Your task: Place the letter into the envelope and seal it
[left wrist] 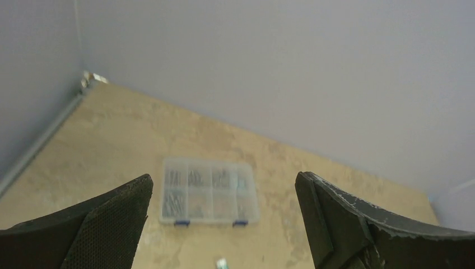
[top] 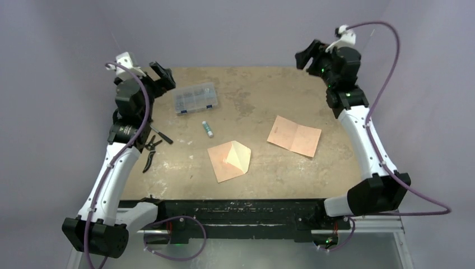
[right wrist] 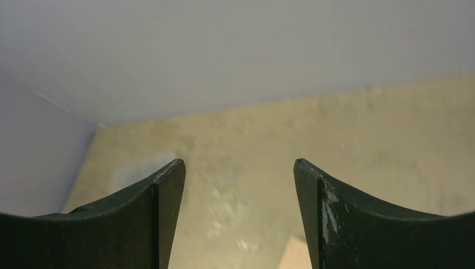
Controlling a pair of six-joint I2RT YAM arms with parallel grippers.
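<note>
The envelope [top: 226, 162] lies flat near the table's middle front, its pale cream flap [top: 241, 154] open to the right. The letter [top: 294, 136], a creased salmon sheet, lies flat to its right; a corner of it shows at the bottom of the right wrist view [right wrist: 294, 256]. My left gripper [top: 162, 76] is raised at the far left, open and empty, to the left of the parts box. My right gripper [top: 308, 54] is raised at the far right, open and empty. Both are well away from the papers.
A clear plastic parts box [top: 195, 97] sits at the back left, also in the left wrist view [left wrist: 208, 192]. A small glue stick [top: 208, 129] lies in front of it. Black pliers [top: 151, 151] lie by the left arm. The table edge [top: 224, 196] runs along the front.
</note>
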